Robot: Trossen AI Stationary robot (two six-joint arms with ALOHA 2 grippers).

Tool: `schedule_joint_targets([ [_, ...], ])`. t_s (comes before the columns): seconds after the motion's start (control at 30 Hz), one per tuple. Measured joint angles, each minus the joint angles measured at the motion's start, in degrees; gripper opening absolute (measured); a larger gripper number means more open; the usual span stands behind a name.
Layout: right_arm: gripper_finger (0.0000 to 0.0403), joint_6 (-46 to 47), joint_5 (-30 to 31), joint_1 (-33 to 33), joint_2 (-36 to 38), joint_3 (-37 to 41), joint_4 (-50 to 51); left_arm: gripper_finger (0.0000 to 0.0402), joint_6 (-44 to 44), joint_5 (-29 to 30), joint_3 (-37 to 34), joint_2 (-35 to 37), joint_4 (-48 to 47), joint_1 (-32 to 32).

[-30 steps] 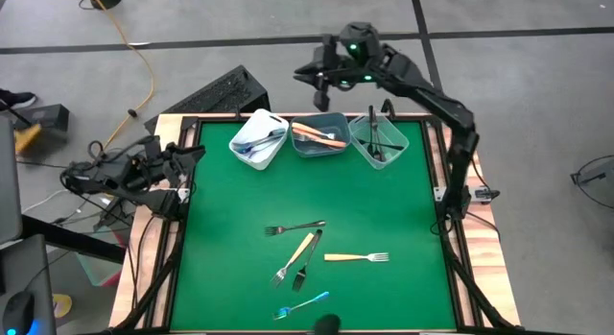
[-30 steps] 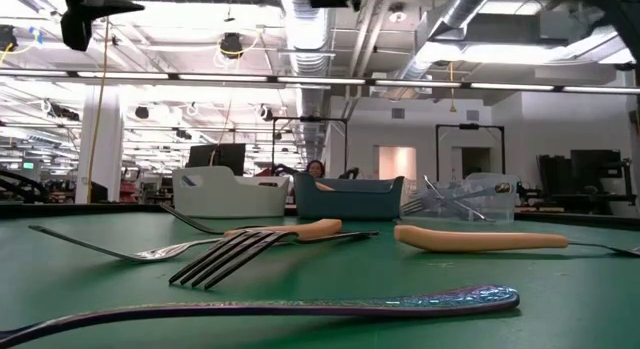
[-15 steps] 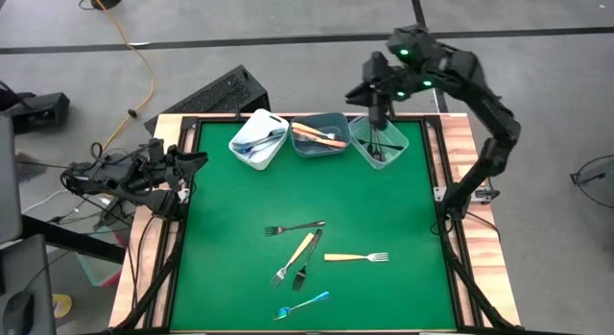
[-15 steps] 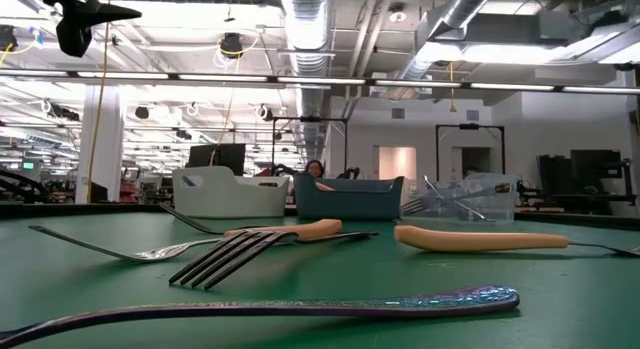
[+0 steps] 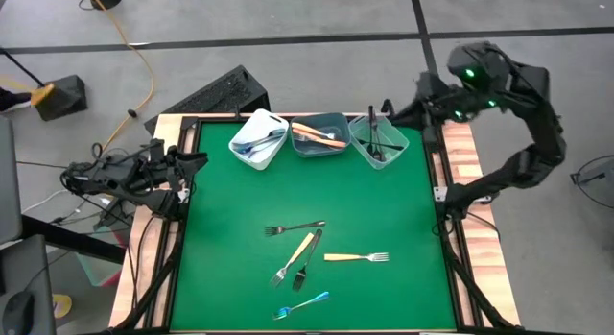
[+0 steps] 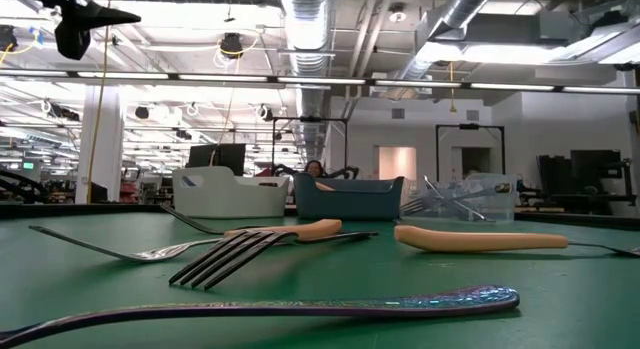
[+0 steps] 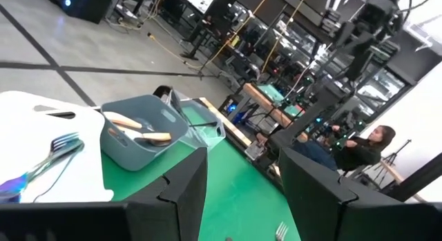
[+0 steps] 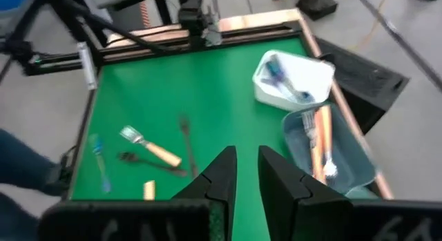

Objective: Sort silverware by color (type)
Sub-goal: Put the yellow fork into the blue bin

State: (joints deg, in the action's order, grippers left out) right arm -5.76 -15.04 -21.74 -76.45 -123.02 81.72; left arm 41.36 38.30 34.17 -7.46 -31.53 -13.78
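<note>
Several pieces of silverware lie flat near the middle of the green table (image 5: 230, 210): a black-handled fork (image 5: 295, 227), a yellow-handled fork (image 5: 297, 253), a black one (image 5: 305, 265), another yellow-handled fork (image 5: 357, 257) and a blue one (image 5: 302, 303). More lie in the white bin (image 5: 259, 139), the grey-blue bin (image 5: 320, 133) and the clear bin (image 5: 377, 141). My right gripper (image 8: 247, 165) hangs high by the clear bin, narrowly open, with nothing between its fingers. My left gripper (image 7: 242, 165) waits open at the table's left edge (image 5: 197, 160).
The three bins stand side by side along the far edge. A wooden frame (image 5: 460, 162) borders the table. The green surface between the bins and the forks is bare. A seated person (image 7: 359, 148) shows in the room beyond the table.
My right gripper has swung from above the grey-blue bin, over the clear bin, toward the table's right edge, still short of the far right corner. It rose a little and tipped down less steeply. The silverware has not moved.
</note>
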Motion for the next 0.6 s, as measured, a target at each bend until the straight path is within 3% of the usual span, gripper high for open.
schedule_joint_targets([
  [0.17, 0.0075, 7.46, 6.16, 4.23, 10.45, 16.81, -6.5, 0.0164, 3.32, 1.67, 0.0, -0.02, -2.26, 0.0],
  [0.37, 0.0075, 18.65, 7.62, 10.4, 21.45, 42.92, -27.64, 0.0164, 6.29, 2.85, 0.0, -0.02, -4.1, 0.0],
  [0.6, 0.0075, 23.29, 7.62, 20.8, 21.72, 65.83, -48.93, 0.0164, 5.86, 6.04, 0.02, -0.02, -5.9, 0.0],
])
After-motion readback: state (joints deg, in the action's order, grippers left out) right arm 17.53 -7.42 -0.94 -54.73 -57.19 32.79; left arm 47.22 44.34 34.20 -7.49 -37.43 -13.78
